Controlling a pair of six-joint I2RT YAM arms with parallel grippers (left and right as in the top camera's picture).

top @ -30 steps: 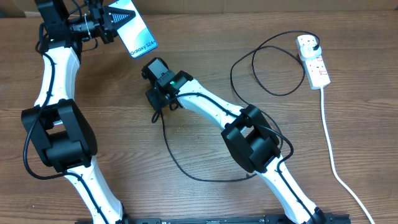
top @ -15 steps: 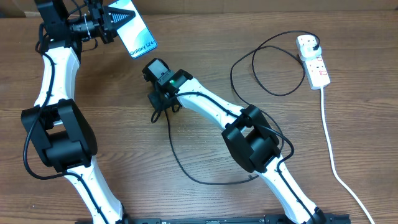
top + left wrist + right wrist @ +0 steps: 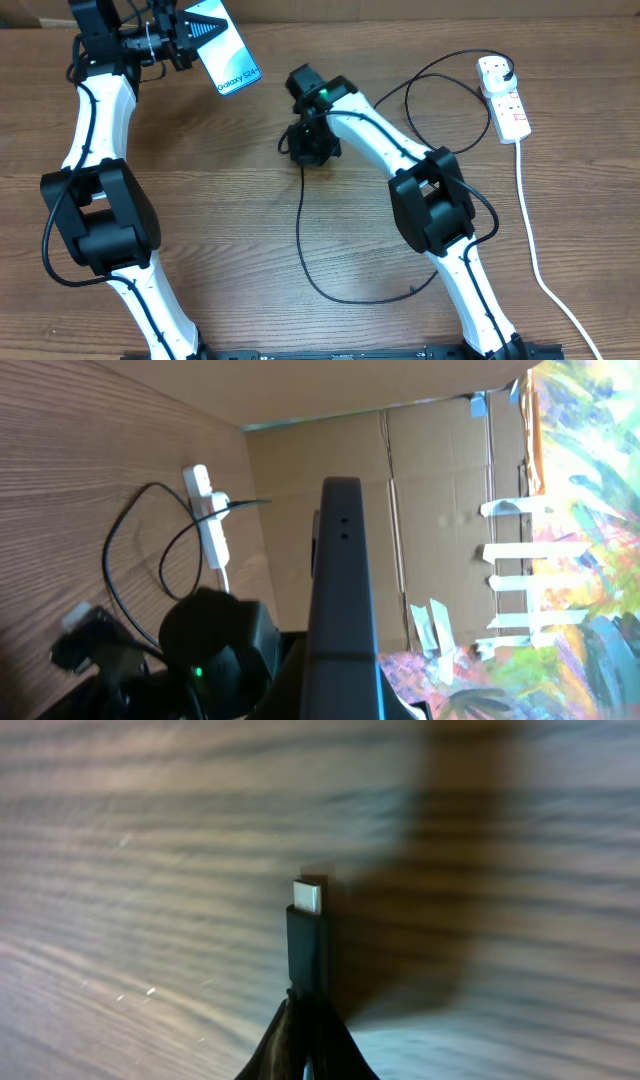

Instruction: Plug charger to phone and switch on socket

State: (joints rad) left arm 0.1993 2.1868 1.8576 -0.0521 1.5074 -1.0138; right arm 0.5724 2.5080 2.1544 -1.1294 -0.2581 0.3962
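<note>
Far left, over tabletop (image 3: 220, 200): phone (image 3: 232, 62) pinched in left tool (image 3: 196, 28), apparently lifted, free end angled near-right.
Centre: right tool (image 3: 308, 148) clenched on charger (image 3: 300, 235) just behind connector tip (image 3: 307, 898), tip poking out front.
Far right: socket (image 3: 506, 98), white plug (image 3: 497, 68) seated; switch state unreadable.
Charger handling: light, limp cable, stiff tip; best held close behind tip, else likely to buckle on insertion.
Phone handling: rigid, slick glass; likely to slip in an edge grip under push.

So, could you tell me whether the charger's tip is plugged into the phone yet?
Not yet: the charger tip sticks out bare from the right gripper, apart from the phone.
</note>
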